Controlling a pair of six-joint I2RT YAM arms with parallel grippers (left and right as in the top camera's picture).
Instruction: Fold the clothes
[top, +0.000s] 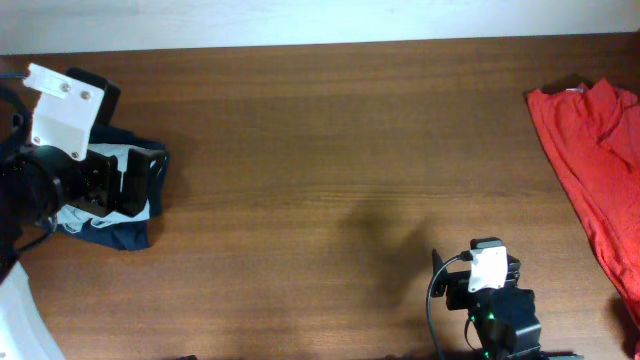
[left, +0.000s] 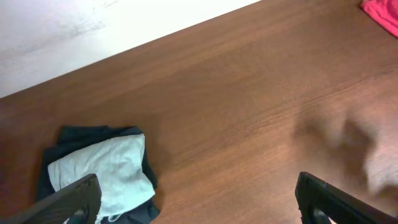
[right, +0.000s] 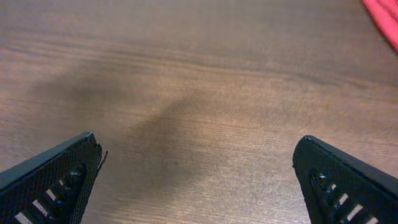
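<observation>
- The surface (top: 320, 150) is bare brown wood across its whole middle. The cloth lies only at its left and right edges.
- A red garment (top: 595, 150) sprawls along the right edge from near the far right corner, and the frame cuts it off.
- Dark navy clothes (left: 87, 134) sit in a heap at the left edge, about halfway between the far and near edges.
- The pale blue-green garment (left: 109, 168) lies on top of that navy heap as a compact bundle, and to my eye it looks already folded small.
- The left pincer (left: 198, 193) hangs released, jaws wide, directly over the heap. The bundle lies toward its left finger rather than centred in the gap.
- The right pincer (right: 196, 142) is likewise released and empty, at the near edge right of the middle and well apart from the bundle. The left arm is clearly the nearer one.
- I cannot fix the bundle's long axis, because the left finger and the frame edge hide its near end.
- From overhead, the left arm covers most of the heap. No leg, waistband or hem can be made out in any view.
</observation>
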